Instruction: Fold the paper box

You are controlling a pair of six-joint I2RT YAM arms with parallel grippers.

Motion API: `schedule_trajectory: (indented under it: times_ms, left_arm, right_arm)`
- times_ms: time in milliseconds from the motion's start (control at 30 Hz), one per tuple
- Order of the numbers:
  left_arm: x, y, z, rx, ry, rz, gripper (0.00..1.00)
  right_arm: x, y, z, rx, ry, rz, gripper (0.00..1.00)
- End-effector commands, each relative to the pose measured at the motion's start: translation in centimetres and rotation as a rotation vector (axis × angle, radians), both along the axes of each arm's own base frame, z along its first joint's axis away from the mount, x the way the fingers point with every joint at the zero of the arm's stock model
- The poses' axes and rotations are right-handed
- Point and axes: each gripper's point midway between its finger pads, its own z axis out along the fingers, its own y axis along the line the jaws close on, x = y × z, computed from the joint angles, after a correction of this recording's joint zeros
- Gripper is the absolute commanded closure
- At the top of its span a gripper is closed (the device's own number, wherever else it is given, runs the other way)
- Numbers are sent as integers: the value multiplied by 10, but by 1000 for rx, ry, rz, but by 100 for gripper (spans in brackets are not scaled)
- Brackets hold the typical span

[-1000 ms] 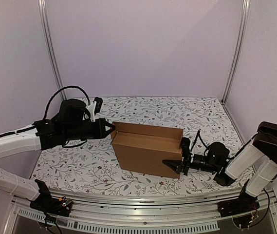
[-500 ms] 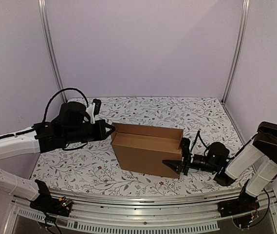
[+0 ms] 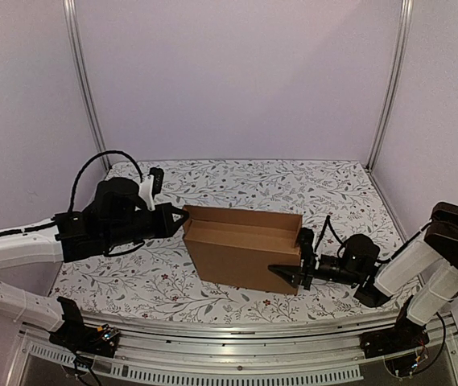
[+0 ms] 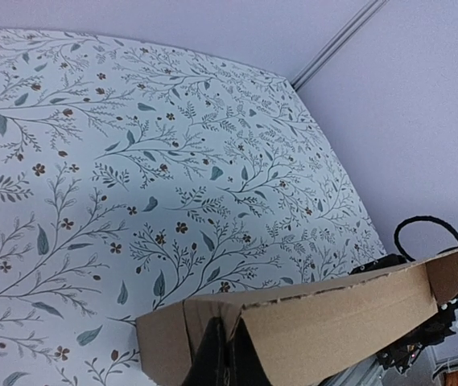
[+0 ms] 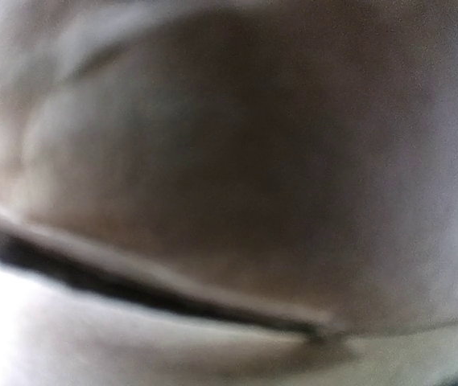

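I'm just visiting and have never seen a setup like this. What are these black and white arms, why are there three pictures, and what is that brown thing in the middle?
You see two robot arms fixed at the near edge of a table with a flowered cloth. One picture comes from a camera above and behind them. The other two come from small cameras on each arm's wrist.

The brown thing is the paper box, half folded, with its walls raised and its top open. It is the only loose thing on the table.

The left gripper is shut and meets the box's left end. In its wrist picture its dark fingers are closed together at the cardboard edge, though an actual pinch is hard to confirm.

The right gripper stands open at the box's right end, one finger against the front wall and one at the corner flap. Its wrist picture is only blurred brown.
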Motion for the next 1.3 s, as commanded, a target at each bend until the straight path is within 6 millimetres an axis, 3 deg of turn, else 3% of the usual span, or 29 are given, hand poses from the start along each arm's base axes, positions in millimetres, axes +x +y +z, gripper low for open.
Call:
schedule_trajectory:
  times_ms: [0, 333, 433, 900, 1267]
  left_arm:
    - [-90, -17, -90, 172, 307, -317, 100]
    - [-92, -15, -102, 210, 306, -317, 100]
    - [-93, -15, -105, 223, 308, -321, 100]
    - [-88, -9, -108, 279, 302, -287, 100]
    - [-80, -6, -109, 317, 306, -241, 100]
  right_arm:
    - [24, -3, 13, 16, -1, -123, 38]
    - [27, -5, 28, 18, 5, -145, 19]
    - [27, -6, 33, 27, -2, -153, 2]
    - [19, -25, 54, 49, 59, -189, 1]
    - [11, -61, 35, -68, 145, -301, 1]
